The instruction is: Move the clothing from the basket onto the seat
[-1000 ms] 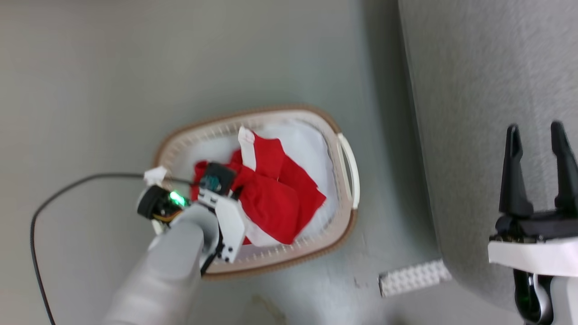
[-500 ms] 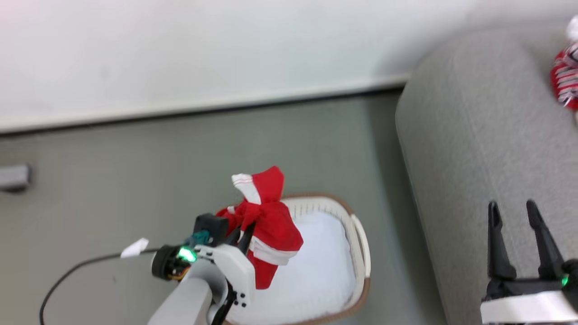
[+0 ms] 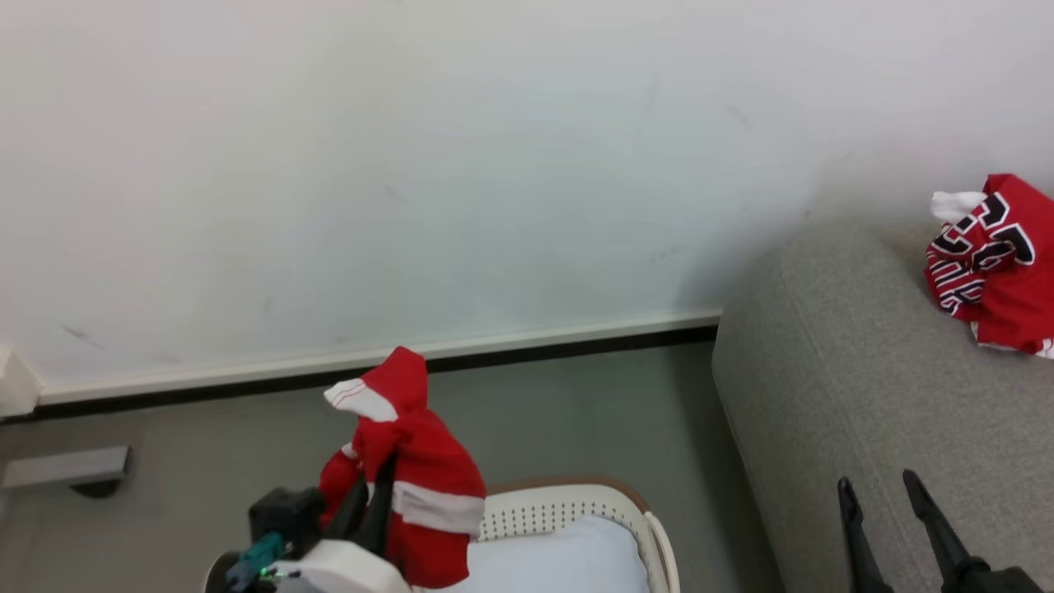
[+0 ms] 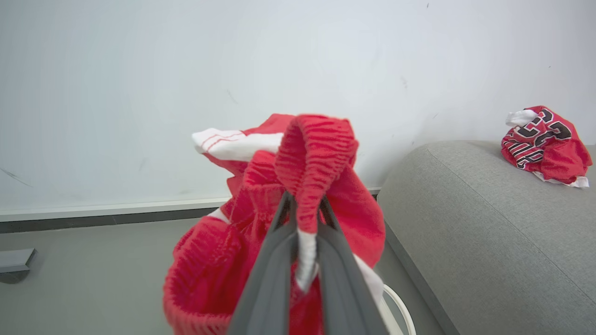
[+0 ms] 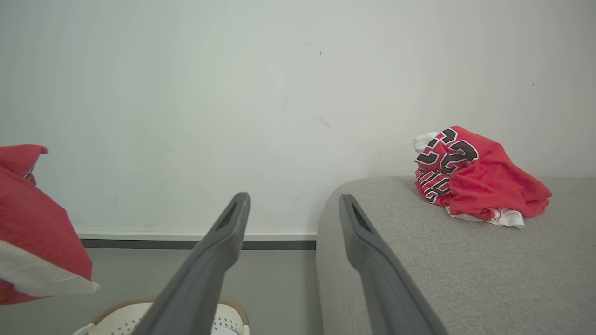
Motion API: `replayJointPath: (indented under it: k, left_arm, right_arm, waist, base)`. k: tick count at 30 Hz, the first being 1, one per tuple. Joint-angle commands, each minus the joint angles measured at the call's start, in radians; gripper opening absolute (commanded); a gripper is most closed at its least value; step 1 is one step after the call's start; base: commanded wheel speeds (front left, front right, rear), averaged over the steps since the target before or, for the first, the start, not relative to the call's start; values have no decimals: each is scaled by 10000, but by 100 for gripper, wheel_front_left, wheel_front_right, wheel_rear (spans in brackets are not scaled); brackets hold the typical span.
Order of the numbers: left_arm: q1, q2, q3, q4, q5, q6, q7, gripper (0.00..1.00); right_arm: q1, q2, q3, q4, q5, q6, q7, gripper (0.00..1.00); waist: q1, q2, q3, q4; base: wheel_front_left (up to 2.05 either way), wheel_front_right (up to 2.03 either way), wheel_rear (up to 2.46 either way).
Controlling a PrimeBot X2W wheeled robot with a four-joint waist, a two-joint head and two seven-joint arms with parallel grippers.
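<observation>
- So, far left in the head view, a small grey block (image 3: 66,468) sits on the floor (image 3: 206,445), a little in front of the baseboard (image 3: 494,346).
- Next up, the left gripper (image 4: 305,201): its two fingers are pinched tight on a bunched fold of the red shorts (image 4: 321,149), the ones with the white stripes. A ribbed band loops up over the fingertips and the rest sags down around the fingers.
- Those shorts are up in the air, out of the basket (image 3: 568,509), hanging above its left end with the pale wall (image 3: 494,165) behind them.
- That basket sits on the floor at the bottom edge of the head view. It has a brown rim and little holes in its side, and a plain white cloth (image 3: 560,564) lies inside.
- Just right of it comes the sofa (image 3: 823,395), its rounded left edge close to the basket's handle. Can't tell if they actually touch.
- Then the right gripper (image 5: 293,199): fingers spread wide with nothing between them, sitting over the sofa near that left edge.
- Furthest right, the jersey (image 5: 479,186) lies crumpled on the sofa, toward its far edge by the wall, black-and-white numbers showing. It's well apart from both grippers.
</observation>
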Motion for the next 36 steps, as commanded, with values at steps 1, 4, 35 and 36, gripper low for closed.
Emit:
replayJointPath:
  k: [1,4,35,36]
  left_arm:
    - [422,176,98,-444,-105,146,88,0]
    - [991,383,251,-1357,-266,395,295,0]
    - [1113,958,-685,-4701,57,433,2106,0]
    - [1040,886,-831,-4711,75,371,2152,0]
  right_arm:
    - [244,-33,20,89,-35,-22,9,100]
    - [400,-35,116,157,106,-22,9,100]
    - [-3471,-2023,7274,194,2323,-24,516,100]
    - [-3708,-2021,7621,265,2480,-22,538,100]
  waist:
    - [4,-1,-370,18]
    - [4,-1,-598,29]
    - [4,-1,-389,420]
    - [4,-1,-369,465]
  base:
    - [0,0,0]
    - [0,0,0]
    - [0,0,0]
    - [0,0,0]
